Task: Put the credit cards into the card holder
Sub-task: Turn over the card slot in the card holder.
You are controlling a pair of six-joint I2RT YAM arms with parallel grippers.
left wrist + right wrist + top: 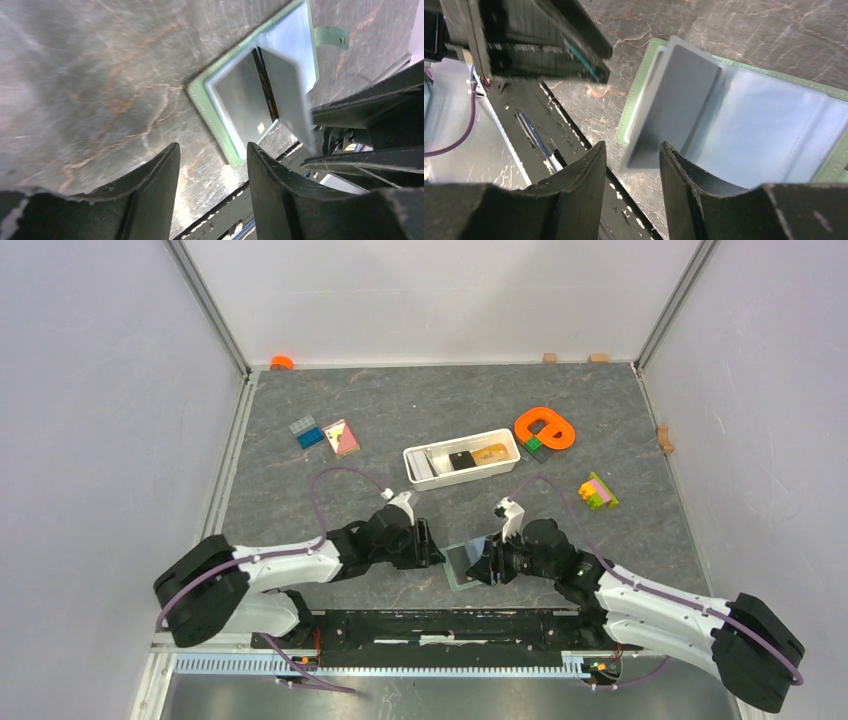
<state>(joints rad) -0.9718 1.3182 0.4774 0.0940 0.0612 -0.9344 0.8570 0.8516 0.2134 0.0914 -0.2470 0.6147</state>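
Open green card holder point(295, 45) (card point(290, 95) tilted)

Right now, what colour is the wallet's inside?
The wallet is pale blue inside; clearest from the right wrist view.

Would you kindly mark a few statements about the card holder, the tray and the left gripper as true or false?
1. The card holder lies open on the table. True.
2. The white tray is empty. False: a black card and a tan card lie in it.
3. The left gripper is clamped on a card. False: its jaws stand apart with nothing between them.
4. A grey card stands tilted in the card holder. True.
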